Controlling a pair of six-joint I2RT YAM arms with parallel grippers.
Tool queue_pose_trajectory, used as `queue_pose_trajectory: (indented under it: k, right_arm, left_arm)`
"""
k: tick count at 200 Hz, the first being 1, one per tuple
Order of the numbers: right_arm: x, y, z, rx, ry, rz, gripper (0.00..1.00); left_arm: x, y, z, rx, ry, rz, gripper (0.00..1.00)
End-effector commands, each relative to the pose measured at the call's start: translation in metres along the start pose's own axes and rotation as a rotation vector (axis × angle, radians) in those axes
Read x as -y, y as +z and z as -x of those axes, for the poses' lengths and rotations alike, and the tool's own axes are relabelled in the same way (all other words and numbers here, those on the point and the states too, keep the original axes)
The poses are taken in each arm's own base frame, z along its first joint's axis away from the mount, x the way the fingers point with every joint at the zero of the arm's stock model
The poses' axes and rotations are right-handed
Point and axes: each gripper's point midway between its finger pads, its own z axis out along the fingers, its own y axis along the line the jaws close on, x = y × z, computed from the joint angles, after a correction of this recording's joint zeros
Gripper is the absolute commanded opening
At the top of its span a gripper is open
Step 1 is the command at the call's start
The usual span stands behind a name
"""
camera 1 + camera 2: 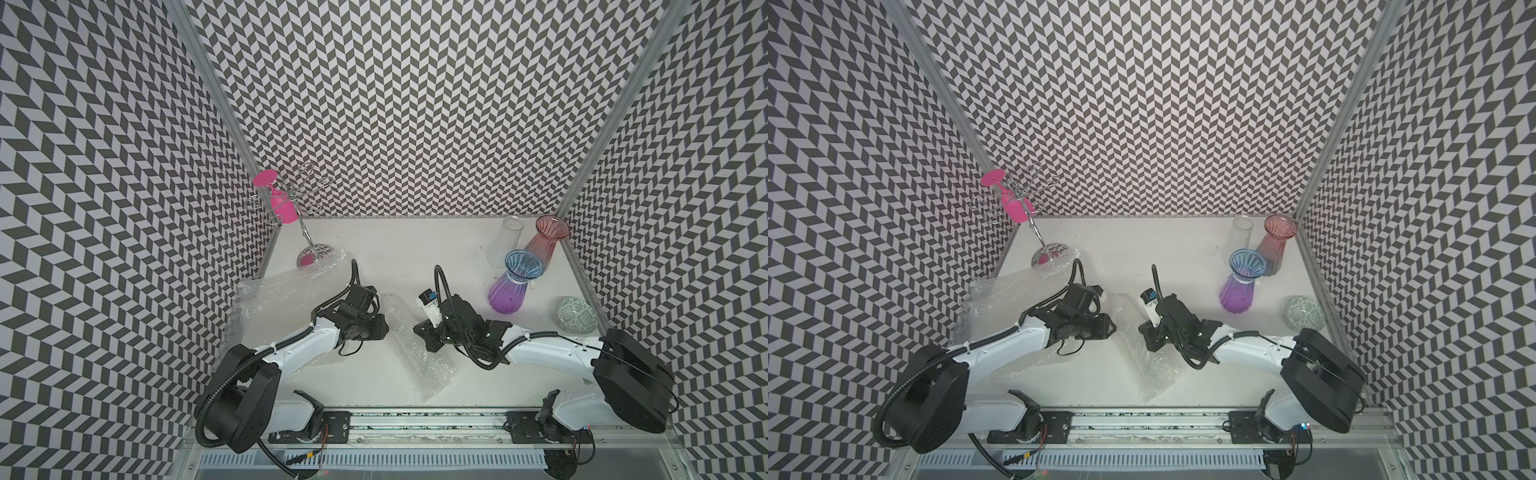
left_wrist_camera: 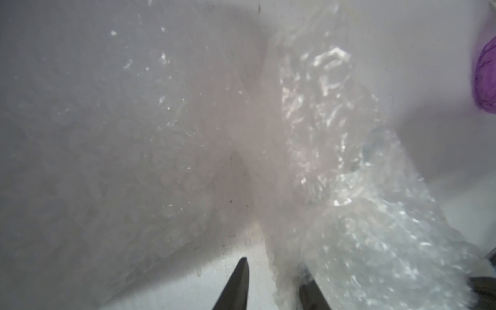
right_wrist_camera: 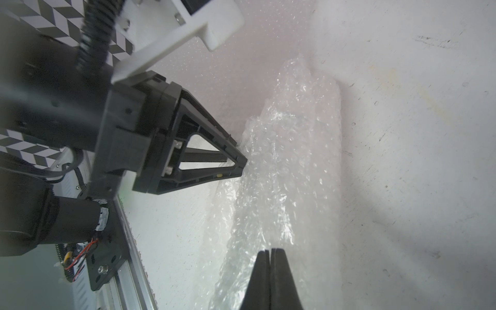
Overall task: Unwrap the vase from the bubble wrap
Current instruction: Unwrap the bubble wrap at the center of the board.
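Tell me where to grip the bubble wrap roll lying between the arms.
I'd take the bubble wrap by the loose flap along its long edge facing the left gripper, coming low from that side: the flap is thin, the rolled body bulky.

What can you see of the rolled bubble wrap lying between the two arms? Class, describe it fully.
The rolled bubble wrap is a long bundle of clear, glossy, crinkled film studded with small bubbles. It lies flat and slanted on the white table. Nothing coloured shows through it. The left end effector straddles one edge, fingers apart; the right end effector, shut, sits at the opposite side; whether it pinches film cannot be told.
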Motion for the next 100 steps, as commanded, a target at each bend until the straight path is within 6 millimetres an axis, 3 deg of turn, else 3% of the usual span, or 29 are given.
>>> queue_pose_trajectory:
  k: [1,31,71,100]
  right_arm:
    - [0.022,0.0,-0.049,-0.16,0.02,-0.096,0.0]
    - [0.026,-0.001,-0.052,-0.163,0.016,-0.113,0.0]
    - [0.043,-0.007,-0.066,-0.187,0.023,-0.194,0.0]
    - [0.046,-0.011,-0.069,-0.19,0.029,-0.212,0.0]
  left_arm:
    - [-0.004,0.001,0.02,0.069,0.015,0.053,0.15]
    - [-0.013,-0.002,0.029,0.104,0.013,0.107,0.0]
    - [-0.035,-0.01,0.037,0.169,-0.025,0.184,0.0]
    - [-0.038,-0.014,0.042,0.189,-0.037,0.183,0.0]
